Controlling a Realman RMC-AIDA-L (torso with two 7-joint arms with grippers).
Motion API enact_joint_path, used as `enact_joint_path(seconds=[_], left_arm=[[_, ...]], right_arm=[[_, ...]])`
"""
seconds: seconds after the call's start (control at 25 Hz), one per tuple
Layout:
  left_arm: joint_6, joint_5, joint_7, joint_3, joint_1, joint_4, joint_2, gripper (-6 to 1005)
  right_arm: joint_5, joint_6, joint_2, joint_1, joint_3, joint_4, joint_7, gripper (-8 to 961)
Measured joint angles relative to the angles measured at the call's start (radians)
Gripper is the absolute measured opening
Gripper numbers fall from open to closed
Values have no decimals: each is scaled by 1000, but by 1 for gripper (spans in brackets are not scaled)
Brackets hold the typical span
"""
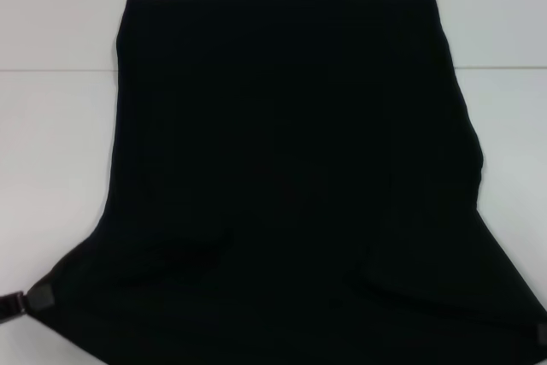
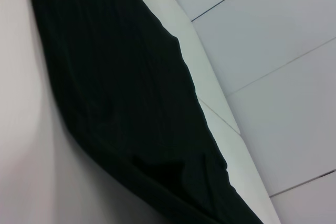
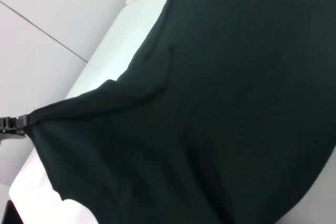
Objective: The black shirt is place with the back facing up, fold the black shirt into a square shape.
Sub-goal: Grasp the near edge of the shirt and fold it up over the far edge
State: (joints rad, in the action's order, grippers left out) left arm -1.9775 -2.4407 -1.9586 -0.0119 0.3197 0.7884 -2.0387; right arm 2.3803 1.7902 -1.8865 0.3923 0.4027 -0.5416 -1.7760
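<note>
Nearest us, at the lower corners of the head frame, our left hand (image 1: 36,298) and right hand (image 1: 540,332) each pinch a near corner of the black shirt (image 1: 291,168), which drapes limp and light across the white tabletop (image 1: 51,143), so corners suit gripping.

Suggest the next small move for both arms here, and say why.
Probably carry both near corners forward toward the far edge. The left tool and right tool each pinch a near corner of the black shirt, pulled outward and apparently raised, while the far part lies flat on the white table, so the lengthwise fold looks undone.
</note>
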Motion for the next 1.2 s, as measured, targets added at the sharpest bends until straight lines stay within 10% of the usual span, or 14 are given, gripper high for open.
enact_joint_path(seconds=[0.24,0.52,0.84,1.2], left_arm=[[-16,1,0,-11,-33,7,-8,42],[71,4,-36,-11,100,-85,19,43],[399,9,-52,-2,348,-262,103,44],[829,100,29,2,489,-370,94,45]], right_arm=[[1,31,2,-40,-10,5,33,58],[-4,-10,-22,44,-36,11,48,59],[-87,-170,-27,167,-123,18,39,59],[-129,-577,-33,319,-114,127,24,60]])
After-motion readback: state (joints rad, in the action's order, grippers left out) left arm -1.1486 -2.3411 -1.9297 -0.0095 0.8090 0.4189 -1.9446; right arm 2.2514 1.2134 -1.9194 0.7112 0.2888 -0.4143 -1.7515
